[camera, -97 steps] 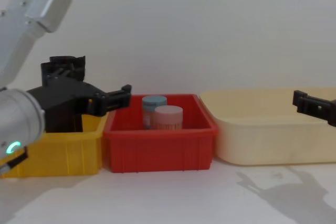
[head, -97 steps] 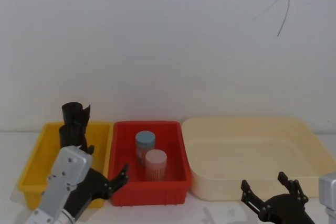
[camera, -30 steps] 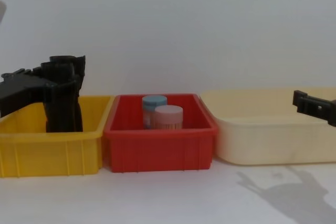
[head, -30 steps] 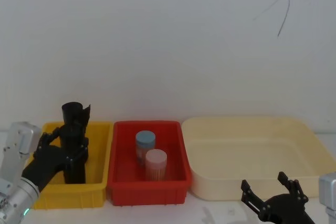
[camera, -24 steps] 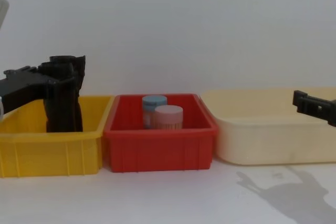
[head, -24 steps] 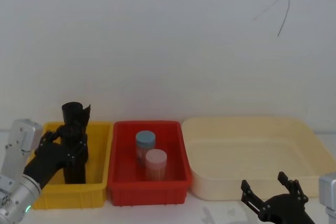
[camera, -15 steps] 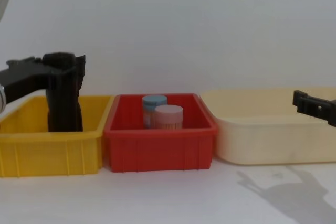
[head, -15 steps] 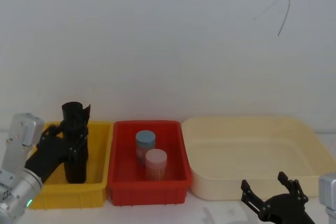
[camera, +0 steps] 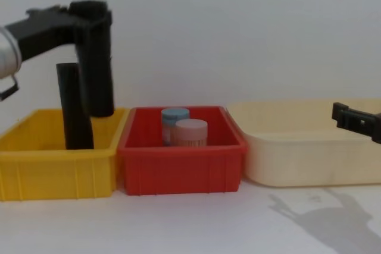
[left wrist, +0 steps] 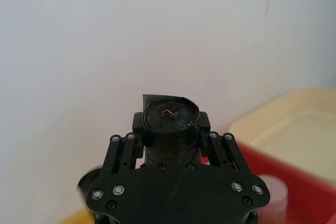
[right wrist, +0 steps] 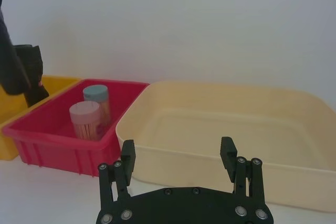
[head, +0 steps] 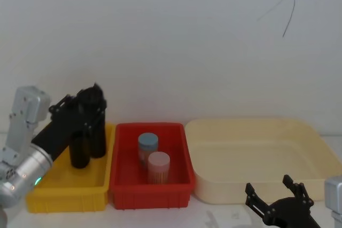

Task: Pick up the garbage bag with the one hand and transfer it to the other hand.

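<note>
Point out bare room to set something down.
Freest: the wide cream plastic tray, beyond the open right gripper. Also the white tabletop before the bins. Crowded: red bin with two jars; yellow bin, where the left gripper holds a black garbage-bag roll.

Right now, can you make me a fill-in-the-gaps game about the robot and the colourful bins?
The left gripper holds the garbage bag above a bin coloured ____.
The pink-lidded jar sits in the middle bin, which is ____.
Behind it stands another jar, whose lid is ____.
The right gripper hangs low with its fingers ____.
Missing words: yellow, red, blue, open.
</note>
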